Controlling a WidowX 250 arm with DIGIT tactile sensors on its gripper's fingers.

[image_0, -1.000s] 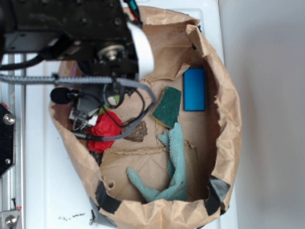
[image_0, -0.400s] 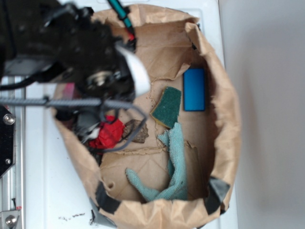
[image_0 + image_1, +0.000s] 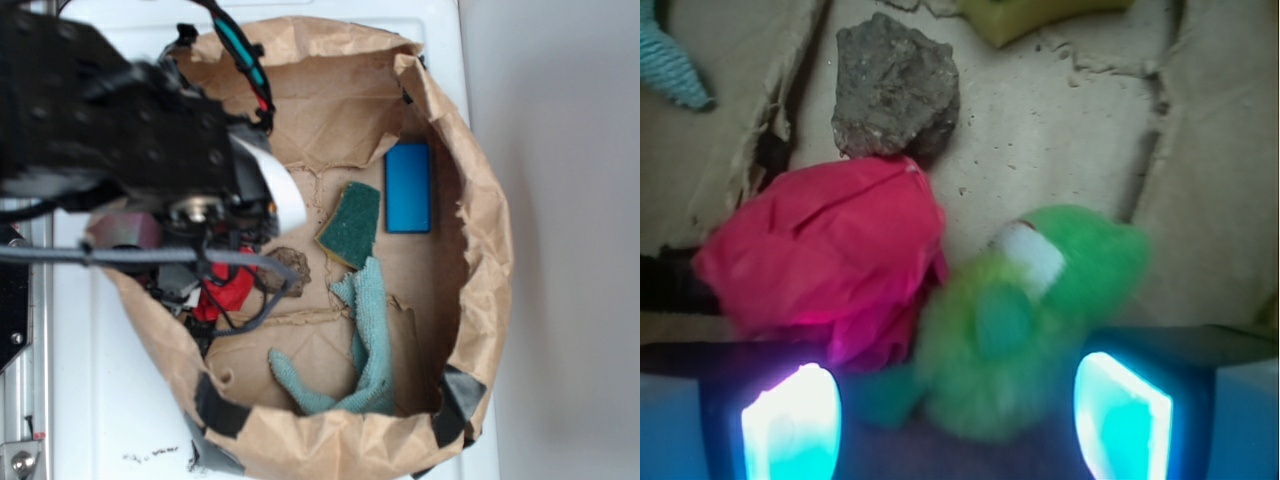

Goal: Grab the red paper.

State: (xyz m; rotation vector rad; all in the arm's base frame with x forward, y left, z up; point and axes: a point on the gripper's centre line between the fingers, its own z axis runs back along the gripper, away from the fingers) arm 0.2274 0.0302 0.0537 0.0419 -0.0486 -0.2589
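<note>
the end effector point(image 3: 958, 415) shows in the wrist view with its two glowing pads set wide apart at the bottom edge, nothing clamped between them. closest to it, in the gap and leaning toward the right pad, sits a lime-green plush toy point(image 3: 1030, 310), blurred, with a white patch on top. just to the left of the toy and touching it lies the red paper point(image 3: 825, 260), a crumpled wad resting above the left pad, partly in front of it rather than squarely between the two pads. beyond the red paper, touching its far edge, is a grey-brown rock point(image 3: 895, 85) on the brown paper floor. farther off, at the top of that view, a yellow-edged corner of a sponge point(image 3: 1040, 12) shows to the right, and a teal cloth point(image 3: 670, 60) pokes in at the far left. in the exterior view the arm hangs over the left side of a brown paper bag point(image 3: 480, 250) lying on a white counter point(image 3: 120, 400), with the red paper point(image 3: 228, 290) peeking out under it; well away to the far side lie the green sponge point(image 3: 352, 224) and a blue block point(image 3: 408, 187).
</note>
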